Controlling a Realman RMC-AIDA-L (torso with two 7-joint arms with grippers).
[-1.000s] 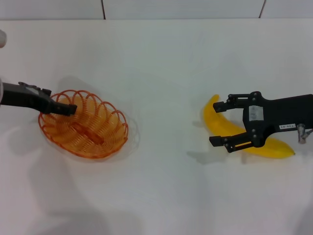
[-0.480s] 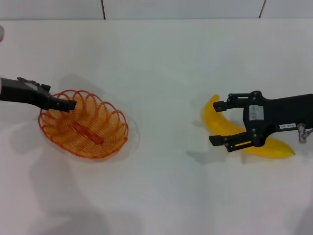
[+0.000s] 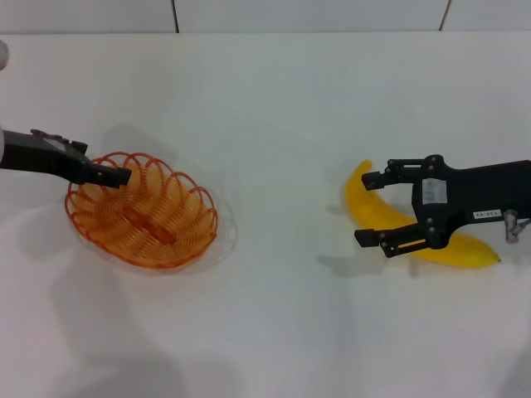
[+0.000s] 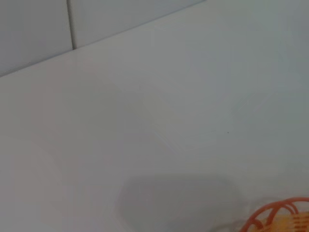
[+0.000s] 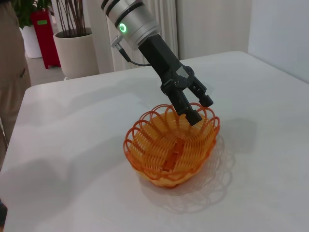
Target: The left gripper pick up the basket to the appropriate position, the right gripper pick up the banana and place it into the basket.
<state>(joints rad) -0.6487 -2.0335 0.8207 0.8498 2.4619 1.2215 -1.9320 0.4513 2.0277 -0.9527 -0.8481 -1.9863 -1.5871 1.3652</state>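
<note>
Banana (image 3: 415,232) lies slantwise right under the right gripper (image 3: 371,209), jaws spread open across it, while the left gripper (image 3: 121,175) hovers open over the basket (image 3: 145,211) rim.

My left gripper (image 5: 199,106) is a black claw on a silver wrist with a green ring light and cable. My right gripper (image 3: 372,208) is black, white-labelled, with visible screws.

Bright even overhead light, soft shadows on the table (image 3: 274,124), mild blur
</note>
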